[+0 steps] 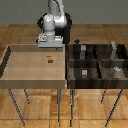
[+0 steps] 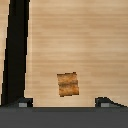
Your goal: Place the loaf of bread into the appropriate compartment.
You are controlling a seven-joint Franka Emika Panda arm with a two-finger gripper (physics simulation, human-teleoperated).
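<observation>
The loaf of bread (image 1: 50,60) lay on the floor of the light tan tray (image 1: 20,67), a small brown-orange lump a little toward the exterior view's right of the tray's middle and nearer its far wall than its near one. In the wrist view the loaf of bread (image 2: 67,84) rested on pale wood grain, free of any contact, with the two fingertips (image 2: 22,102) of the claw (image 2: 64,103) showing at either side of it and a wide gap between them, so the claw was spread and held nothing. In the exterior view the claw (image 1: 50,42) hung over the far wall of the light tan tray, above and behind the loaf. The tan tray filled the bench's half on the exterior view's left. Just beside it, on the exterior view's right, sat the dark brown tray (image 1: 68,70), split by partitions into four cells, with the compartment (image 1: 102,74) for the bread among them; which cell was meant could not be told. Small grey blocks (image 1: 84,73) stood in the cells, one in each as far as could be seen. A small dark object (image 1: 77,41) lay beyond the dark tray's far edge, too small to identify.
</observation>
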